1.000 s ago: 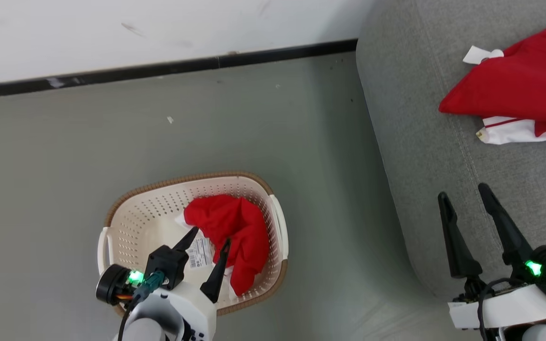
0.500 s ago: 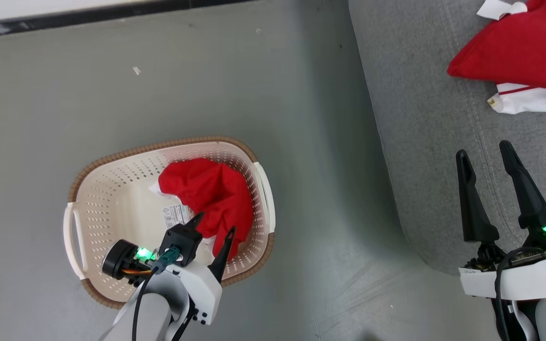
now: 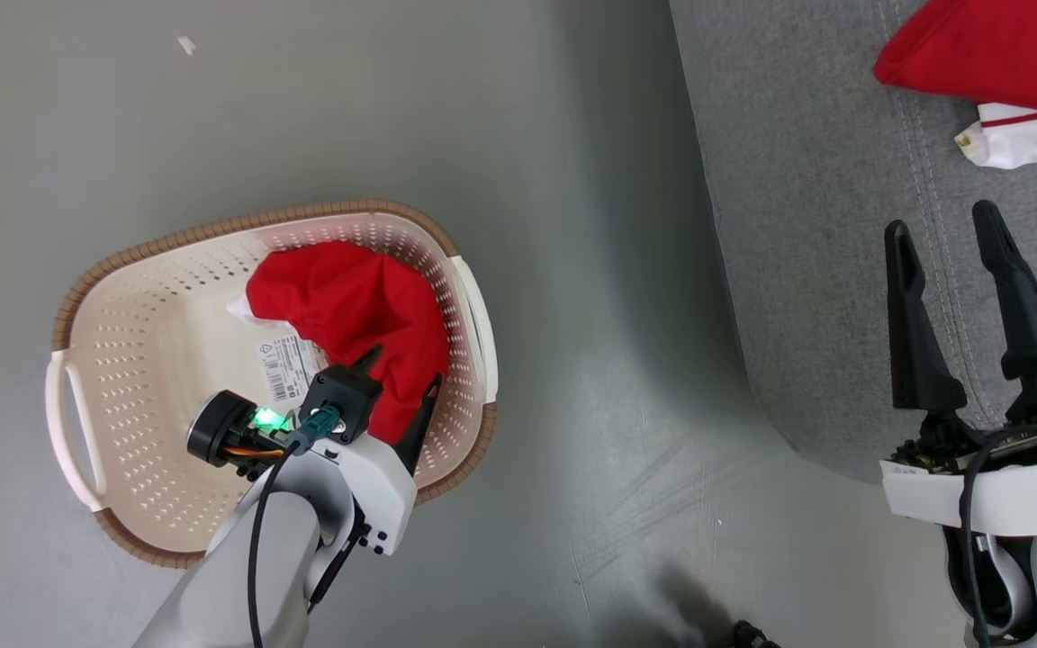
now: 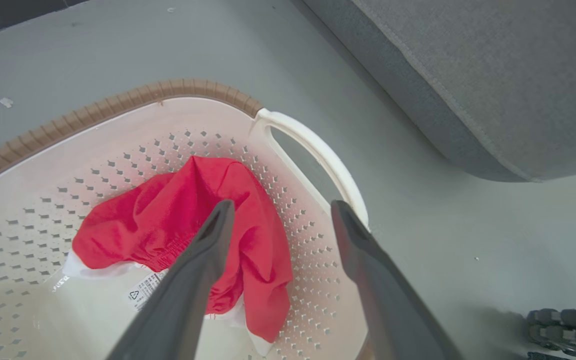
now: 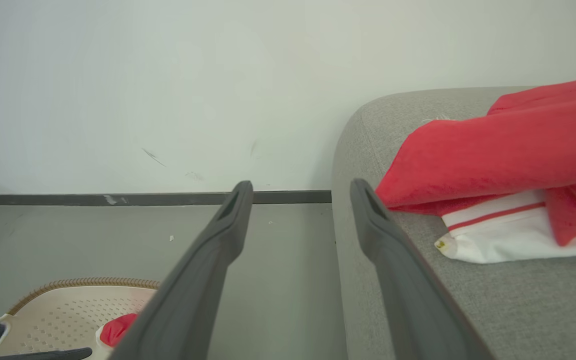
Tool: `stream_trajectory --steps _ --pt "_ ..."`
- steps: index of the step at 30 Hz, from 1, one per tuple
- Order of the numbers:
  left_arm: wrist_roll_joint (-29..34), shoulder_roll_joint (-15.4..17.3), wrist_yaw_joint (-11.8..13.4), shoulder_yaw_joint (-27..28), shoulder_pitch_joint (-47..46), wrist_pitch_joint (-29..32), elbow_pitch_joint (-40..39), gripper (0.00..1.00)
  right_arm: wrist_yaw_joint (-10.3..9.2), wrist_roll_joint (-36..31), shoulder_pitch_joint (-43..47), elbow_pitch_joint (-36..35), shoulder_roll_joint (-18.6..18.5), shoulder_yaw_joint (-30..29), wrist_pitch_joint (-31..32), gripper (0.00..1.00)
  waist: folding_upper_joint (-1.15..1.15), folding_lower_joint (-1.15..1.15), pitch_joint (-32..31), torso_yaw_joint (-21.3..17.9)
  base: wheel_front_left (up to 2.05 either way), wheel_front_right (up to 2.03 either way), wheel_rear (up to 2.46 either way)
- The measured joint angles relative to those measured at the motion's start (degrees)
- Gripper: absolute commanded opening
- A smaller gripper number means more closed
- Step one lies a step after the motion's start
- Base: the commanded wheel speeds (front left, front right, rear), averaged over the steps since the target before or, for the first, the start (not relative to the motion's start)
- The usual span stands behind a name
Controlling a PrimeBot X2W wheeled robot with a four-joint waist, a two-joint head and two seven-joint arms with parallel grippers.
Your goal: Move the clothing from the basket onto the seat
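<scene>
The cream basket (image 3: 167, 236) with its brown rim stands on the floor at the left. One red garment (image 3: 338, 297) lies crumpled against its right wall. My left gripper (image 3: 403, 367) hangs inside the basket, open, its fingertips just above the garment's near edge. In the left wrist view the open gripper (image 4: 283, 206) straddles the right part of the garment (image 4: 168, 220), inside the basket (image 4: 118, 102). A second red garment with white trim (image 3: 996, 45) lies on the grey seat (image 3: 807, 225). My right gripper (image 3: 942, 220) stands open over the seat's front, holding nothing.
The seat's rounded corner (image 4: 468, 125) lies close to the basket's right handle (image 4: 313, 150). A barcode sticker (image 3: 283, 367) is on the basket floor. A white wall with a black baseboard (image 5: 118, 199) stands beyond. A dark treaded part (image 4: 568, 320) sits low on the grey floor.
The head camera has tilted down, so the whole picture has shifted up. My left gripper has sunk lower into the basket, closer to the red garment. Both grippers stayed open.
</scene>
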Motion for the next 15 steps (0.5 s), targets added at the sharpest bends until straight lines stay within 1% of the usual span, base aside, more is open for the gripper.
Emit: stream_trajectory --steps 15 --pt "1.87 0.57 -0.21 0.35 -6.33 -0.97 7.55 1.0 0.0 0.6 -3.95 -1.63 -0.01 0.58 -0.02 1.0 0.0 0.0 6.9 -2.12 0.0 0.0 0.0"
